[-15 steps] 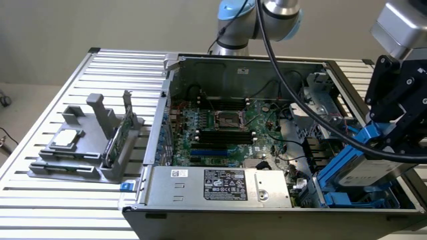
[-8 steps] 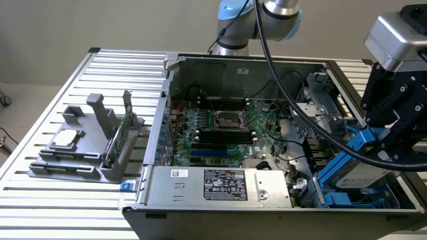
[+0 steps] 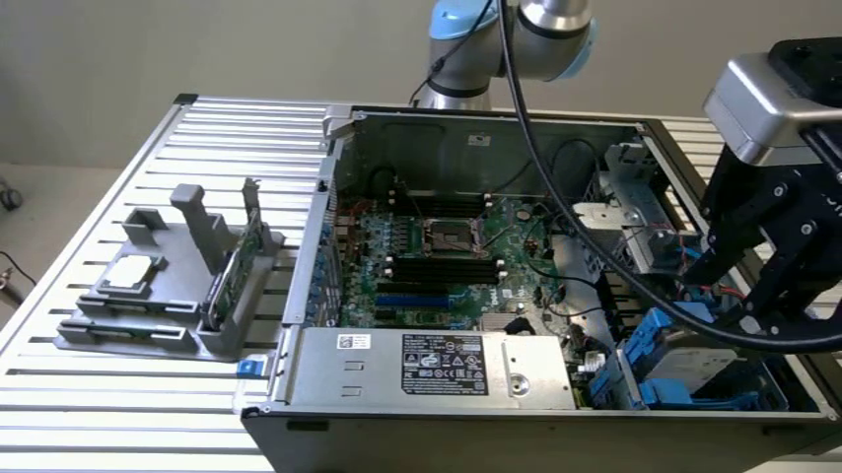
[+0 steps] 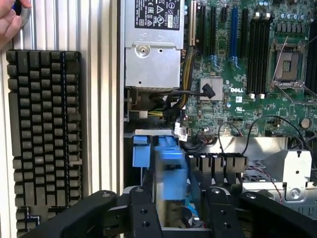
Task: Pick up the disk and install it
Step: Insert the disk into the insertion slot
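Hovering at the front corner of the computer case (image 3: 329,296), beside the power supply (image 3: 435,363), the gripper (image 3: 763,305) (image 4: 176,218) is set astride the disk (image 3: 691,367) (image 4: 171,168); whether it is clamped cannot be told. The disk is lodged in that corner's bay, apparently tilted and judged not seated.

Risks: the rails could be jammed against the bay's sheet metal if driven askew, and nearby black cables (image 4: 173,99) could be pinched.

Materials: the disk is flat, rectangular, silver-grey metal, white-labelled, with smooth blue plastic rails. The case is folded grey steel. The worktop (image 3: 105,414) is ribbed aluminium.
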Tool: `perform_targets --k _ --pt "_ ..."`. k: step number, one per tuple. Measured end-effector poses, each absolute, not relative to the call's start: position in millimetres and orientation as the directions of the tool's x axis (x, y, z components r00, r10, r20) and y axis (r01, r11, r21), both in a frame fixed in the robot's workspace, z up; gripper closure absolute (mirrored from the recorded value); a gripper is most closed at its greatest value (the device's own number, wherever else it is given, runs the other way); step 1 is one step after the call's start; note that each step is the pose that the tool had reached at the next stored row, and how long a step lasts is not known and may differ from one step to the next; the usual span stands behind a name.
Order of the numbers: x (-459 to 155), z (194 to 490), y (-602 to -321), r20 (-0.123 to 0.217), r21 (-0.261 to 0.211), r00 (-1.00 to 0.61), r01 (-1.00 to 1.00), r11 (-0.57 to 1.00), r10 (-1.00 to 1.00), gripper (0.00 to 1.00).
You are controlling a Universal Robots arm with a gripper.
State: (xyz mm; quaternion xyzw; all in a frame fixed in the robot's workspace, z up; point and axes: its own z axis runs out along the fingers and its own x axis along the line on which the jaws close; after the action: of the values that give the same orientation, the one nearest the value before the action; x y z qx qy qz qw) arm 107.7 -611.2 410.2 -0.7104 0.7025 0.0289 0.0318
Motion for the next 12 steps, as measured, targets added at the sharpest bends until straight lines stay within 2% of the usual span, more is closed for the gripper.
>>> perform_targets --k 1,12 --pt "107.7 409.1 -611.2 -0.087 -0.004 0.011 -1.0 -0.011 -0.996 0.53" --pt "112.0 393.6 -611.4 -0.093 -0.005 0.012 -1.0 -0.011 -0.996 0.53"
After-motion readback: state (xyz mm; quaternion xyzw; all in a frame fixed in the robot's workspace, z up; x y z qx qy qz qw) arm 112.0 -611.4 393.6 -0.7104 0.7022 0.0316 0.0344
